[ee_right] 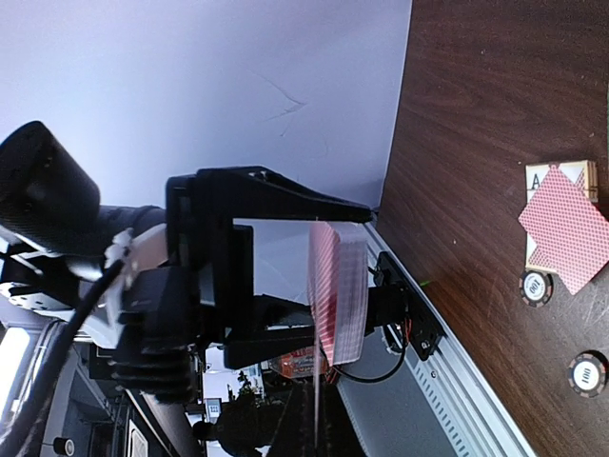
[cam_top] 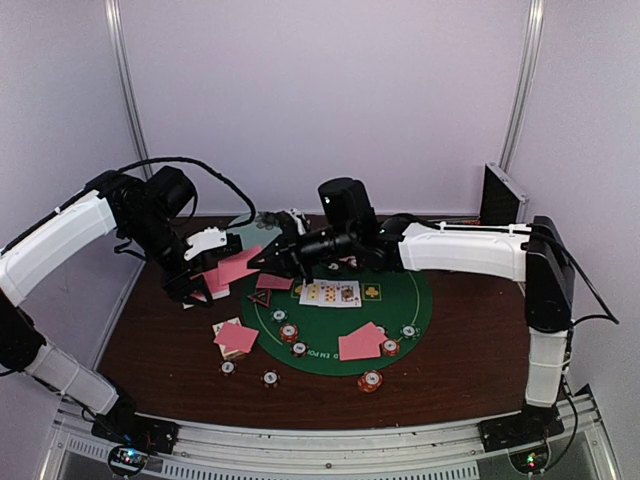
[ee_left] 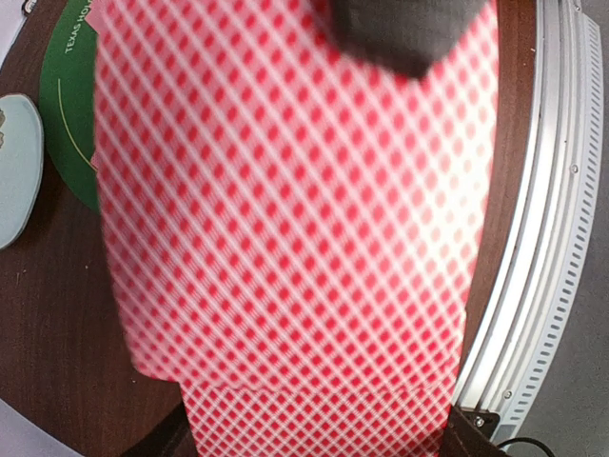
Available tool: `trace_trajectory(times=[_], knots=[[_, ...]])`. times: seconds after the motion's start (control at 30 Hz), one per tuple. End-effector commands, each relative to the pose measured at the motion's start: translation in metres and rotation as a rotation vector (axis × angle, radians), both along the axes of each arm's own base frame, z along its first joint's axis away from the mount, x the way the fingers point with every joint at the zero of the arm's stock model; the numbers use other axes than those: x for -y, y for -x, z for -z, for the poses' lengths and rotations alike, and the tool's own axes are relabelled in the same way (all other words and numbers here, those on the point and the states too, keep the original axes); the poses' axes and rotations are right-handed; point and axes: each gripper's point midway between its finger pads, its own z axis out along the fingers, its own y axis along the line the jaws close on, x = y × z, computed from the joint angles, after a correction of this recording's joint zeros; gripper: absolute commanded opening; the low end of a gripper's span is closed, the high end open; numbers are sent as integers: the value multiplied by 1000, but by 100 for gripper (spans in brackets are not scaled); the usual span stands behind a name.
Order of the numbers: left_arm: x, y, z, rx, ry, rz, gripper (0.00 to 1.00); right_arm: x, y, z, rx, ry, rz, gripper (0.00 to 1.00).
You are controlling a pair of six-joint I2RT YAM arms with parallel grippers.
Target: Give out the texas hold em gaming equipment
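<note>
1. Where the table comes nearest the arm bases, a red chip [cam_top: 370, 381] lies on the bare wood just off the green mat [cam_top: 420, 300], and a dark chip [cam_top: 270, 378] sits well to its left
2. A little farther in, a pink card [cam_top: 360, 342] lies face down on the mat with more chips close around it. A second pink card [cam_top: 236, 337] rests across a small box [ee_right: 557, 176] at the mat's left edge
3. Near the middle of the mat, a row of face-up cards [cam_top: 330, 292] lies flat. The triangle marker [cam_top: 259, 298] is just to their left
4. Above the table's left side, the left gripper [cam_top: 208, 270] is clamped on the deck [ee_right: 347, 286], one finger on each side, holding it clear of the wood
5. The right gripper [cam_top: 268, 256] reaches across from the right and meets the deck. Its jaws are pressed together on the edge of the top card [ee_left: 295, 238], and a dark fingertip [ee_left: 400, 33] overlaps that card's far edge
6. Seen edge-on from the right wrist, the top card pokes out past the rest of the deck
7. Behind the two grippers lies the pale plate [ee_left: 14, 171], and a metal case [cam_top: 500, 195] stands at the far right corner
</note>
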Motion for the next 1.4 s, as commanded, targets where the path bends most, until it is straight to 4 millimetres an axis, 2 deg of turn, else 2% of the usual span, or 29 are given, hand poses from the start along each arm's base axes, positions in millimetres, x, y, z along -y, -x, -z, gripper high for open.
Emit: trace_trajectory(times=[0.0,0.2,0.37,0.6,0.83,0.97,1.27,1.37], knots=[[3,-5,-12,43,30,5,0,27,-8,-33,54,-51,14,0],[1,-4,-11,49,25,7,0,65,-29,-22,59,-11,67,0],[1,-2,-11,46,24,11,0,106,-54,6,48,47,134,0],[1,-2,-12,49,27,12,0,176,-94,80,16,243,243,0],[0,-1,-13,52,26,12,0,230,-122,147,-22,397,320,0],[-1,-1,-13,54,21,15,0,246,-132,169,-21,468,336,0],[0,-1,-11,40,23,13,0,267,-158,198,-23,533,395,0],[0,-1,-12,42,23,13,0,269,-163,206,-32,523,417,0]])
